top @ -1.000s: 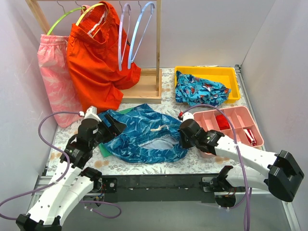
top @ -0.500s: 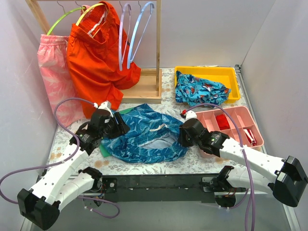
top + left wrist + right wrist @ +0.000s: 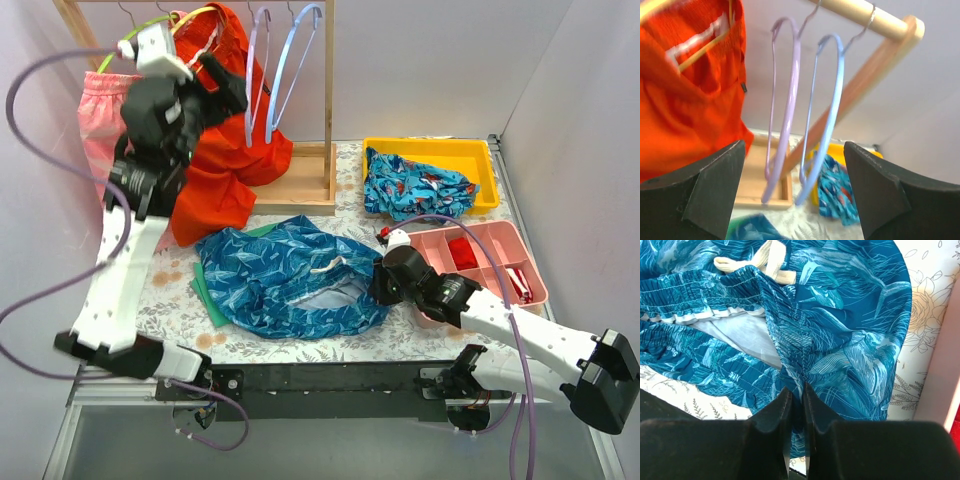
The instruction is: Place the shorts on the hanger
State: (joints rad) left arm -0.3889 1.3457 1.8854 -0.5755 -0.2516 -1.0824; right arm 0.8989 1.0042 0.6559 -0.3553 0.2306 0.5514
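shorts (image 3: 280, 285) lay on counter (image 3: 352, 215), centre | right hand (image 3: 378, 287) at their right edge | divided bin (image 3: 500, 252) sat right of that | hanger (image 3: 791, 100) hung on rack rail (image 3: 890, 20) behind, second hanger (image 3: 834, 100) just right of it

Pale, faintly lavender panels close in the scene: a back wall (image 3: 430, 70), a left wall (image 3: 35, 230) and a right wall (image 3: 585, 150) that slants inward towards the far corner. The table (image 3: 350, 190) is covered with a white cloth printed with grey-brown flowers and leaves. At its far left stands a wooden rack (image 3: 329, 110) of light timber, with an upright post, a flat base and a round top rail. A black rail (image 3: 330, 378) runs along the table's near edge, with a grey floor (image 3: 350, 450) below. The light is soft and even.
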